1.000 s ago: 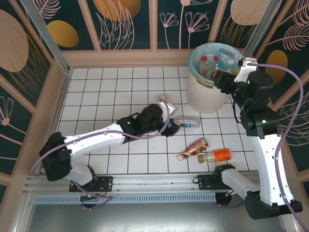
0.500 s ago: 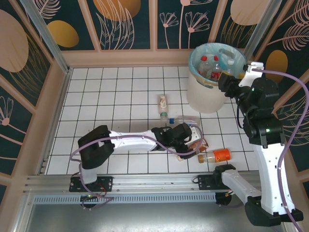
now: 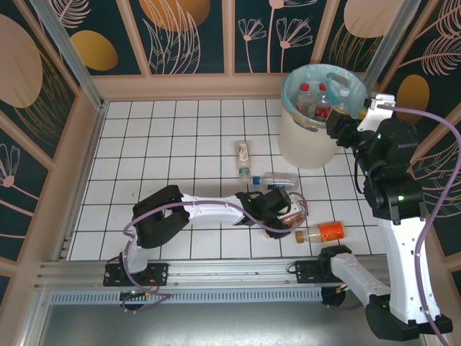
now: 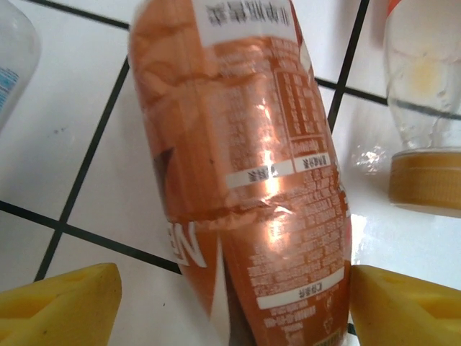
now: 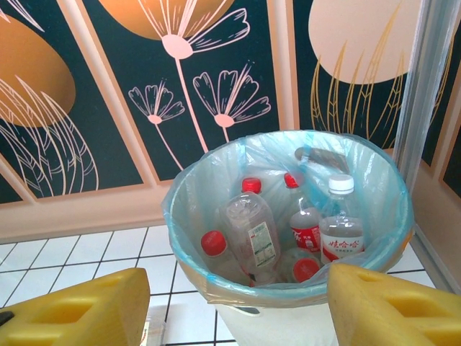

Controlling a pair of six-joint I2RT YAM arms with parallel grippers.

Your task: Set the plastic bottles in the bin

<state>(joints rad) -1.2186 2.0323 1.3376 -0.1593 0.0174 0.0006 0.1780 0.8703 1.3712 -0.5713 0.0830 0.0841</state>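
Note:
A copper-brown plastic bottle (image 4: 245, 166) lies on the white tiles (image 3: 294, 216). My left gripper (image 4: 234, 303) is open and straddles it: the right finger touches its side and a gap stays at the left finger (image 4: 61, 306). In the top view the left gripper (image 3: 282, 209) sits low over this bottle. An orange-label bottle (image 3: 324, 232) lies just right of it. A blue-label bottle (image 3: 277, 180) and a pale pink one (image 3: 245, 155) lie farther back. The bin (image 3: 306, 140) holds several bottles (image 5: 252, 231). My right gripper (image 5: 238, 303) is open and empty beside its rim (image 5: 281, 297).
Patterned walls close off the back and sides of the tiled floor (image 3: 158, 144). A metal rail (image 3: 216, 272) runs along the near edge. The right arm (image 3: 392, 187) stands tall just right of the bin. Open tiles lie on the left half.
My left arm has swung right and toward the near edge, from beside the pink bottle to over the copper-brown one, and its jaws have narrowed. The right gripper drew slightly back from the bin.

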